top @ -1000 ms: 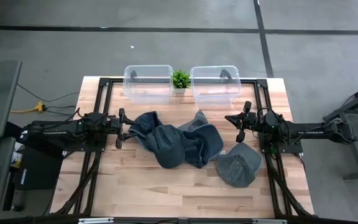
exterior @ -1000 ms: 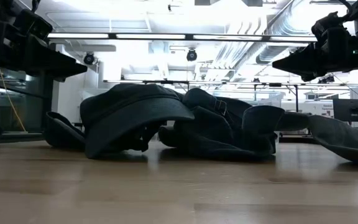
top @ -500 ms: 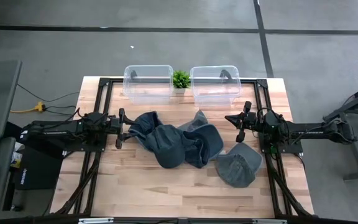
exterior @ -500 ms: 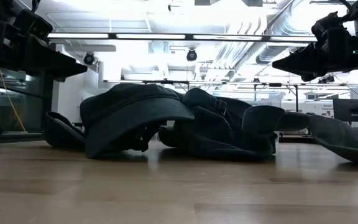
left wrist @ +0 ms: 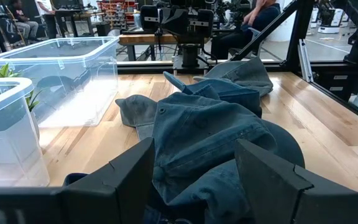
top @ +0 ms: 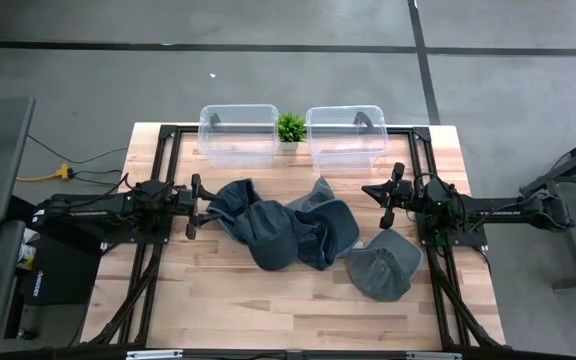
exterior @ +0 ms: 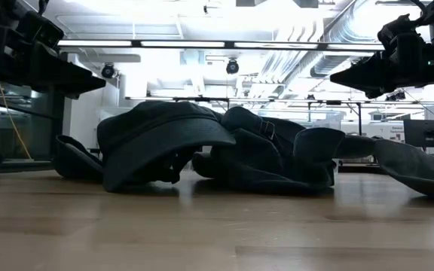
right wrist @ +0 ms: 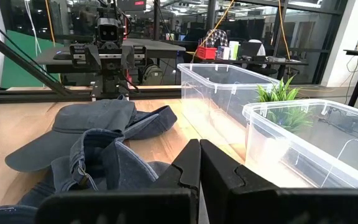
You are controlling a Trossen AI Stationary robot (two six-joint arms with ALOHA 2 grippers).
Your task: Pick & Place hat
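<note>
Several blue-grey hats lie in a loose heap (top: 286, 230) on the middle of the wooden table, overlapping one another; one hat (top: 383, 268) rests apart at the near right. My left gripper (top: 208, 207) hovers level at the heap's left end, open, its fingers (left wrist: 129, 168) standing either side of the nearest hat (left wrist: 210, 137) but above it. My right gripper (top: 366, 189) hovers level at the heap's right, shut and holding nothing (right wrist: 199, 165). In the low view both grippers (exterior: 89, 83) (exterior: 341, 75) hang above the hats.
Two clear plastic bins (top: 238, 135) (top: 346, 138) stand at the table's far edge with a small green plant (top: 290, 127) between them. Black frame rails (top: 158, 250) run along both sides of the table. Bare wood (top: 268, 300) lies near the front edge.
</note>
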